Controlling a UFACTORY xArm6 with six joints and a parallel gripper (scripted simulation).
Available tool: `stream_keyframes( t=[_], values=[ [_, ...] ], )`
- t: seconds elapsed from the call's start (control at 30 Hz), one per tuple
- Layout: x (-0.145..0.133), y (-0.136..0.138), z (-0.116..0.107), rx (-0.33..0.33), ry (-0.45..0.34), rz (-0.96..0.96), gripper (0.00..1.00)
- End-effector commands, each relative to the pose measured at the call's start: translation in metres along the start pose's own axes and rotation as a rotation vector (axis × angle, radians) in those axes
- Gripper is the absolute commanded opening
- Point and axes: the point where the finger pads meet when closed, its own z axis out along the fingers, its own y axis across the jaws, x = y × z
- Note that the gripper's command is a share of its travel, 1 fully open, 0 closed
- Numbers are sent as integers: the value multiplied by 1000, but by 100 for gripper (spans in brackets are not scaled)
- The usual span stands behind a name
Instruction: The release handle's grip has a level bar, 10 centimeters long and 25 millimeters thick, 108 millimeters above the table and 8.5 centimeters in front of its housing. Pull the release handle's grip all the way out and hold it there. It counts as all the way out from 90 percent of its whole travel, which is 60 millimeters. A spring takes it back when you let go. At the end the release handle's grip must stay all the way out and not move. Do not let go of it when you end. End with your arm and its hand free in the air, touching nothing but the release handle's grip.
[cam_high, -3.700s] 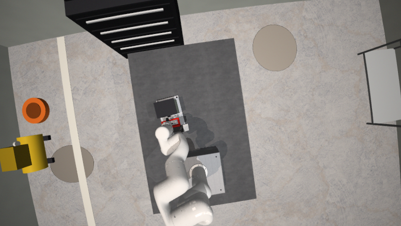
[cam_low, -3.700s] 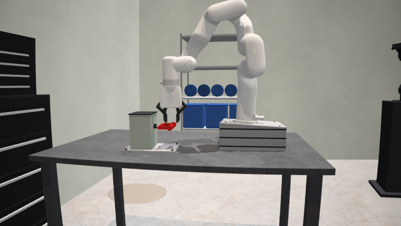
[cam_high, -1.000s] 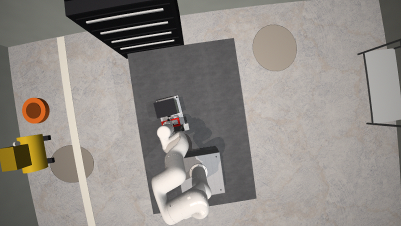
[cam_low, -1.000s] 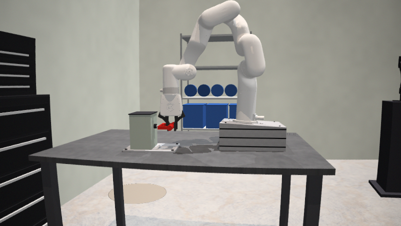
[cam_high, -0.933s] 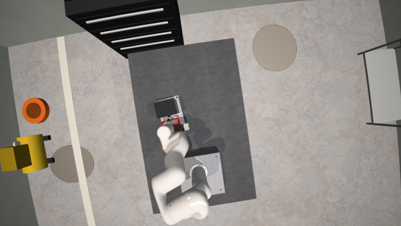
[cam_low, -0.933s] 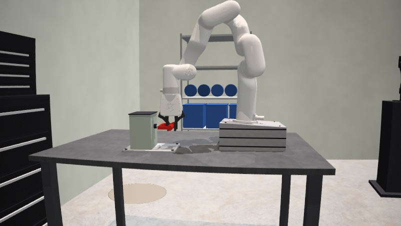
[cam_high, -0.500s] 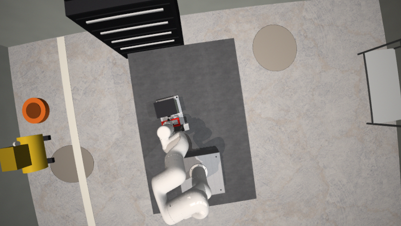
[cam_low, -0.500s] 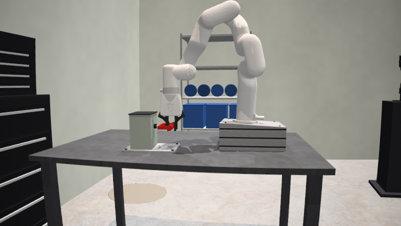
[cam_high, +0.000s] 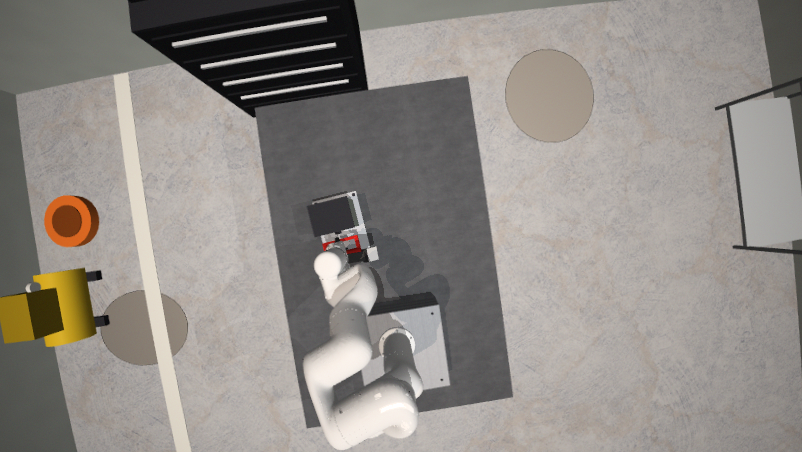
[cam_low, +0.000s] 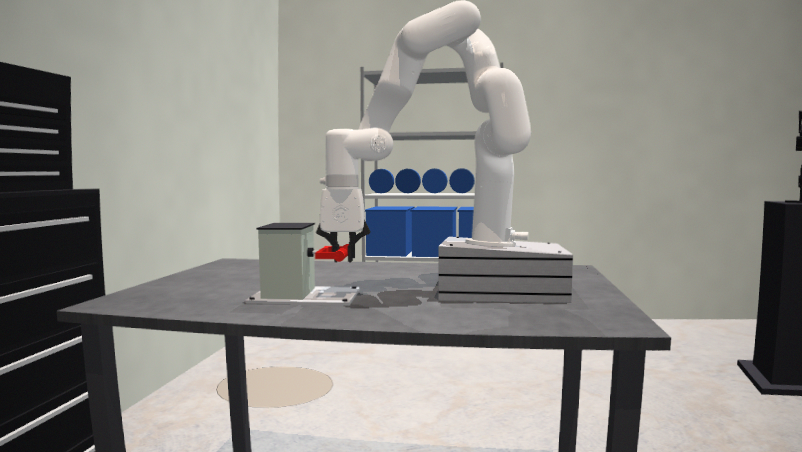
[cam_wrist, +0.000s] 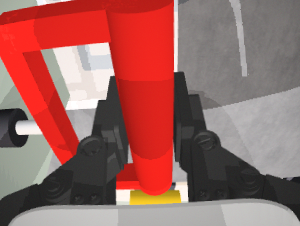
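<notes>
The release handle's red grip (cam_low: 331, 253) juts out from the front of its pale green housing (cam_low: 285, 261), which has a black top and stands on a light base plate on the table. In the wrist view the red bar (cam_wrist: 146, 96) runs between my two black fingers, and both fingers press on its sides. My gripper (cam_low: 340, 253) comes straight down from above and is shut on the bar. A thin rod (cam_wrist: 23, 126) links the grip's frame to the housing at the left. From above, the wrist hides most of the grip (cam_high: 343, 239).
The arm's base sits on a grey stacked block (cam_low: 504, 269) at the right of the table. A black drawer cabinet (cam_low: 39, 252) stands at the left. A shelf with blue bins (cam_low: 415, 227) stands behind the table.
</notes>
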Motion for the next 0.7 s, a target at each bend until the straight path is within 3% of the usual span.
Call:
stream_keyframes(
  t=[0.0,0.67],
  values=[
    [0,2,-1,3,-1,0,0],
    [0,39,-1,3,-1,0,0]
  ],
)
